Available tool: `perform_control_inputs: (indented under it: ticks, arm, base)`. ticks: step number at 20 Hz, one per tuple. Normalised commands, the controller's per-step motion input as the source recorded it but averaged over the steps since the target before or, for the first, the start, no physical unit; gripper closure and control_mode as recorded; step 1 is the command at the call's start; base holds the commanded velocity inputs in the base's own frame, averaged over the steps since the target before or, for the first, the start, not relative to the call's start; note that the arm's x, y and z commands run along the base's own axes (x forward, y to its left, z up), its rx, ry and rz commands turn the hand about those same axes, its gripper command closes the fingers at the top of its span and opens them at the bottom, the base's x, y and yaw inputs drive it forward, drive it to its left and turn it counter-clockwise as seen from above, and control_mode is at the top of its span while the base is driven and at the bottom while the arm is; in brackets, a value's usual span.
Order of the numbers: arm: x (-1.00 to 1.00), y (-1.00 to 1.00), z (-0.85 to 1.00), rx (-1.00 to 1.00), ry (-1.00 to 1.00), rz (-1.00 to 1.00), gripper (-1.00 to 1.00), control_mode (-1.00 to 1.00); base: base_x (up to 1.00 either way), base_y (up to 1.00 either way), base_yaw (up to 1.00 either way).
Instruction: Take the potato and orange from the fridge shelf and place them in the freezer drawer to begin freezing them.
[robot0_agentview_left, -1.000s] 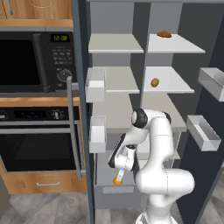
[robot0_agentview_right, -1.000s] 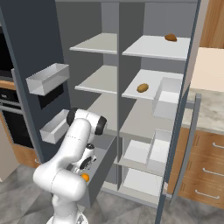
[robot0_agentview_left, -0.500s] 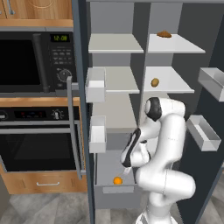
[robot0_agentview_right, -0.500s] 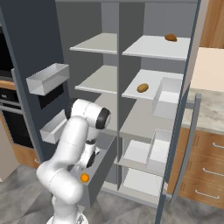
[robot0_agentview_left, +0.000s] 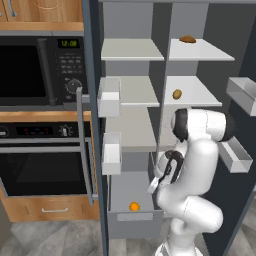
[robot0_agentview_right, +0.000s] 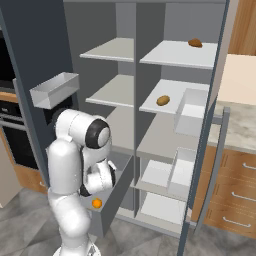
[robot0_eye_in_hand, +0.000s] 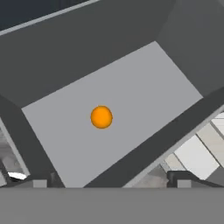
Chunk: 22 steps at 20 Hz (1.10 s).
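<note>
The gripper (robot0_eye_in_hand: 109, 179) hangs with its jaws spread wide and empty above the pulled-out freezer drawer (robot0_agentview_left: 131, 222). The orange (robot0_eye_in_hand: 101, 117) lies alone on the drawer floor directly below it. The potato (robot0_agentview_left: 177, 94) sits on a fridge shelf (robot0_agentview_left: 195, 91) well above the gripper.

A bright orange ball, the orange (robot0_eye_in_hand: 101, 117), lies on the plain grey floor of the freezer drawer (robot0_agentview_left: 131, 222). Above the drawer, a tan-brown potato (robot0_agentview_left: 177, 94) sits on a pale grey shelf (robot0_agentview_left: 192, 92); higher still, a darker brown lump (robot0_agentview_left: 187, 39).
</note>
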Motion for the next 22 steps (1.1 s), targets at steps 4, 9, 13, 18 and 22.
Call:
perform_control_inputs:
  ticks: [4,9,13,18,22]
  arm:
    - [-0.08,-0.62,1.00,0.00,-0.02,-0.09,-1.00,-1.00]
    - [0.00,-0.59,1.00,0.00,-0.02,0.00,-1.00,-1.00]
    - [0.00,-0.32,1.00,0.00,0.00,0.00,-1.00,-1.00]
    - [0.00,-0.05,1.00,0.01,0.00,-0.07,-1.00,-1.00]
    - [-0.06,0.00,1.00,0.01,0.00,-0.12,-1.00,-1.00]
  base:
    - [0.00,0.00,0.00]
    - [0.00,0.00,0.00]
    - [0.00,0.00,0.00]
    - [0.00,0.00,0.00]
    - [0.00,0.00,0.00]
